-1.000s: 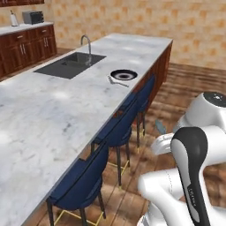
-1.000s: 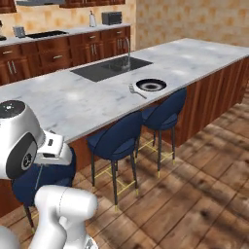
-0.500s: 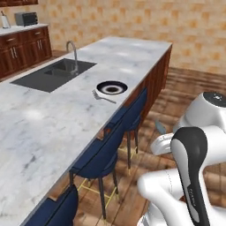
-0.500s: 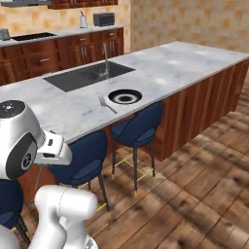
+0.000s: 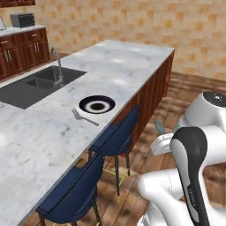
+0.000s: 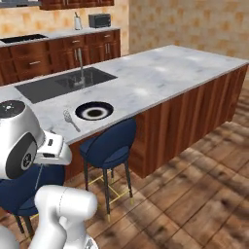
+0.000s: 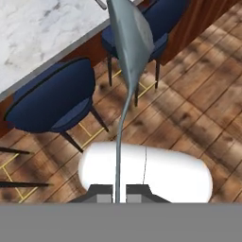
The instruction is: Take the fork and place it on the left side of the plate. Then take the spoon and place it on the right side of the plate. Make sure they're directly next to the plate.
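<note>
Plate (image 5: 97, 105) and grey fork (image 5: 84, 117) lie on the island counter, fork just beside it. Pale spoon (image 7: 125, 61) is clamped by its handle.

The gripper (image 7: 116, 198) has its jaws clamped together, arm folded low.

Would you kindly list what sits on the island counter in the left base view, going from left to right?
Sink → faucet → fork → plate. The fork lies below and left of the plate, with a small gap between those two.
</note>
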{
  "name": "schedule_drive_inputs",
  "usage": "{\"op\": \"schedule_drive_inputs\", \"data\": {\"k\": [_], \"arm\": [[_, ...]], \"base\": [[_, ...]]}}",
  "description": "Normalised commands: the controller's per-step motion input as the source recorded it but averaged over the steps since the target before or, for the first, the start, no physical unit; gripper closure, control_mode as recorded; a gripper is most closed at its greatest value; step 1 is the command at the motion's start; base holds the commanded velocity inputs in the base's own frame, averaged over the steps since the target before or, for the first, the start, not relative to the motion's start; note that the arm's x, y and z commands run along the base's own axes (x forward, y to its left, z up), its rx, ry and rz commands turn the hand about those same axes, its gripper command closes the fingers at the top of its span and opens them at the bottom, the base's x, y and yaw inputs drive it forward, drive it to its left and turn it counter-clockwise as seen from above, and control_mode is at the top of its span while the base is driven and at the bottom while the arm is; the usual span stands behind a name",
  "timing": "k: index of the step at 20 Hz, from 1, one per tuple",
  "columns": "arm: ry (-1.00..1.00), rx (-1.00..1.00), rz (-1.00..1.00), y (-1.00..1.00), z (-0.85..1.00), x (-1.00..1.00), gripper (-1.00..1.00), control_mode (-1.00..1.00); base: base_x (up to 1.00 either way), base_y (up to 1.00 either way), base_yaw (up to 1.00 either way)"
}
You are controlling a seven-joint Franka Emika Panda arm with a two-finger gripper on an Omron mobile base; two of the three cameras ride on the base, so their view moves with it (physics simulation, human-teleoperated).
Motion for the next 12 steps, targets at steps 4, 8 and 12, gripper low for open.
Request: {"op": "schedule_drive_inputs", "data": {"k": [4,8,12], "arm": [[0.00,0.00,0.00,0.00,0.00,0.00,1.00,1.00],[0.00,0.00,0.00,0.00,0.00,0.00,1.00,1.00],[0.00,0.00,0.00,0.00,0.00,0.00,1.00,1.00]], "base": [[0.85,-0.64,0.24],[0.85,-0.40,0.33],[0.88,-0.18,0.42]]}}
